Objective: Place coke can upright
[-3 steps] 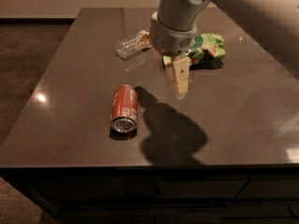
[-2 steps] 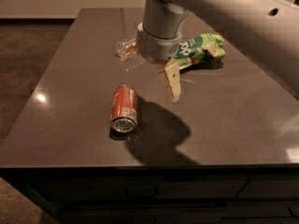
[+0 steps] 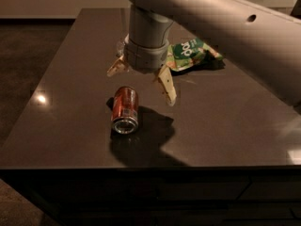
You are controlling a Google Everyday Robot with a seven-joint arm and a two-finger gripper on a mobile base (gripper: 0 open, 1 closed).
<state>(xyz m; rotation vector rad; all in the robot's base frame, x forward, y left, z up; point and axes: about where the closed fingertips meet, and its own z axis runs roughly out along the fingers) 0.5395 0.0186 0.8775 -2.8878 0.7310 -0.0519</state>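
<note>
The coke can (image 3: 125, 109) is red with a silver end and a white label patch. It lies on its side on the dark table (image 3: 225, 121), its silver end facing the front edge. My gripper (image 3: 141, 81) hangs above and just behind the can, a little to its right. Its two cream fingers are spread wide apart, one finger (image 3: 167, 84) to the right of the can and the other (image 3: 115, 67) to the back left. It holds nothing.
A green snack bag (image 3: 193, 53) lies at the back right of the table. A clear plastic bottle is mostly hidden behind my wrist (image 3: 146, 39). My large grey arm (image 3: 225, 27) crosses the upper right. The table's front edge is close below the can.
My gripper has moved left and toward the front, from beside the snack bag to just above the can. The can has not moved.
</note>
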